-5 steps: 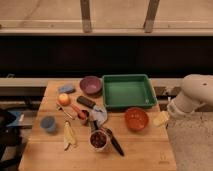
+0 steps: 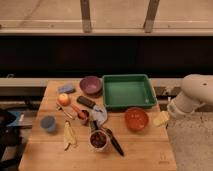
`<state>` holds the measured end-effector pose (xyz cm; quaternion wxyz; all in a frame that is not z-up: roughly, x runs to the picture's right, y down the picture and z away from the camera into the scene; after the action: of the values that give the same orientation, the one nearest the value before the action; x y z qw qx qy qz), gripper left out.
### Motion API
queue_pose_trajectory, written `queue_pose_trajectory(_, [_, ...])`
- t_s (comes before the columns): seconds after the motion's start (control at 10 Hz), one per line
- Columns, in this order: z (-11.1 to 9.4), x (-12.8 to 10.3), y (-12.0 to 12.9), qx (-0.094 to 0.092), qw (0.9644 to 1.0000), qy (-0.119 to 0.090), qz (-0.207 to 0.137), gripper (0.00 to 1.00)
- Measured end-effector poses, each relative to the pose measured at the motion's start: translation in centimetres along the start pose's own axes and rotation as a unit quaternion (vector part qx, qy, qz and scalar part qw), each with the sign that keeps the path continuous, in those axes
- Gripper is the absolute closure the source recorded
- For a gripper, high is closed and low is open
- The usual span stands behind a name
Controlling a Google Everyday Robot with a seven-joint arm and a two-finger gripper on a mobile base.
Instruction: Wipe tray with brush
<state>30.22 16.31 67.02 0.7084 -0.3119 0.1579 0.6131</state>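
I log tray [image 2: 127, 91] at 1 o'clock | cup [image 2: 98, 139] holds dark bits | gripper [image 2: 173, 111] at 3, grip unreadable | unchanged since earlier.

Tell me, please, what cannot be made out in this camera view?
- The gripper: at the white arm's low end, right of the table; it merges with the arm.
- The brush: near the table's front; too small to tell its bristle end.
- The cup contents: dark red, too small to name.
- Arm's upper part: cut off by the right edge.
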Motion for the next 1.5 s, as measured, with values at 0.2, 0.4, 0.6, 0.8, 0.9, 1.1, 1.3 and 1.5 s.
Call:
queue_pose_trajectory(0.2, [0.00, 0.00, 0.00, 0.000, 1.0000, 0.000, 0.000, 0.20])
queue_pose_trajectory(0.4, [0.00, 0.00, 0.00, 0.000, 1.0000, 0.000, 0.000, 0.20])
queue_pose_trajectory(0.6, [0.00, 0.00, 0.00, 0.000, 1.0000, 0.000, 0.000, 0.20])
queue_pose_trajectory(0.8, [0.00, 0.00, 0.00, 0.000, 1.0000, 0.000, 0.000, 0.20])
queue_pose_trajectory(0.9, [0.00, 0.00, 0.00, 0.000, 1.0000, 0.000, 0.000, 0.20])
queue_pose_trajectory(1.1, [0.00, 0.00, 0.00, 0.000, 1.0000, 0.000, 0.000, 0.20])
queue_pose_trajectory(1.3, [0.00, 0.00, 0.00, 0.000, 1.0000, 0.000, 0.000, 0.20])
queue_pose_trajectory(1.5, [0.15, 0.21, -0.01, 0.006, 1.0000, 0.004, -0.004, 0.20])
